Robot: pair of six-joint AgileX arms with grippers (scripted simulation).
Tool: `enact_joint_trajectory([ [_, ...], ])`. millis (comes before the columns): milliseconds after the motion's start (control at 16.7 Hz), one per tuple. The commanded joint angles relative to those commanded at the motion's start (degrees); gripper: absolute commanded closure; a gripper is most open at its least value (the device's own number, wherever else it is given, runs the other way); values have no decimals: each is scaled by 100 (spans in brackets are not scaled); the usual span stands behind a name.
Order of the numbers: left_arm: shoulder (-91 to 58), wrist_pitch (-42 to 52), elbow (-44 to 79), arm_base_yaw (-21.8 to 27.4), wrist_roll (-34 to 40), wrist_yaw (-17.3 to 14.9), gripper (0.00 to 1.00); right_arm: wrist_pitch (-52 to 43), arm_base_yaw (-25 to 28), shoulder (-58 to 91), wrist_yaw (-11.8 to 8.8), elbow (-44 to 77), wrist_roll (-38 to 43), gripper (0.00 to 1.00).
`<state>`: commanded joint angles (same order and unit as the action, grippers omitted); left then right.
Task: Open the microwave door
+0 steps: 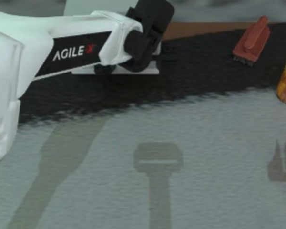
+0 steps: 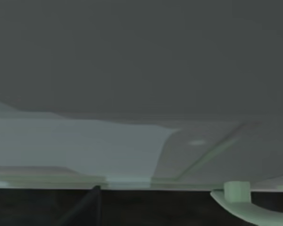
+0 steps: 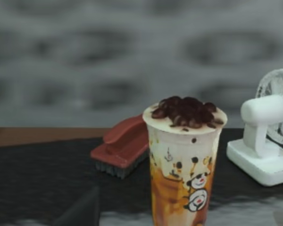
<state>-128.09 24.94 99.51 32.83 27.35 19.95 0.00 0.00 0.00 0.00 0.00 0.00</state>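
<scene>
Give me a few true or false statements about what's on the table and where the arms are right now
1. The left arm reaches across the top view's upper left toward the microwave. True.
2. A blue brush lies at the table's left. False: the brush is red and lies at the upper right.
3. The drink cup is topped with dark pieces. True.
4. The cup lies tipped over. False: it stands upright.
5. A small white fan stands near the cup. True.
</scene>
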Motion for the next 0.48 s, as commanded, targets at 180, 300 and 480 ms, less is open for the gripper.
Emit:
enact_joint_trajectory([
  [180,0,0,0,0,0,0,30,0,0,0,0,0,0,0],
  [300,0,0,0,0,0,0,45,0,0,0,0,0,0,0],
  [480,0,0,0,0,0,0,68,0,0,0,0,0,0,0],
])
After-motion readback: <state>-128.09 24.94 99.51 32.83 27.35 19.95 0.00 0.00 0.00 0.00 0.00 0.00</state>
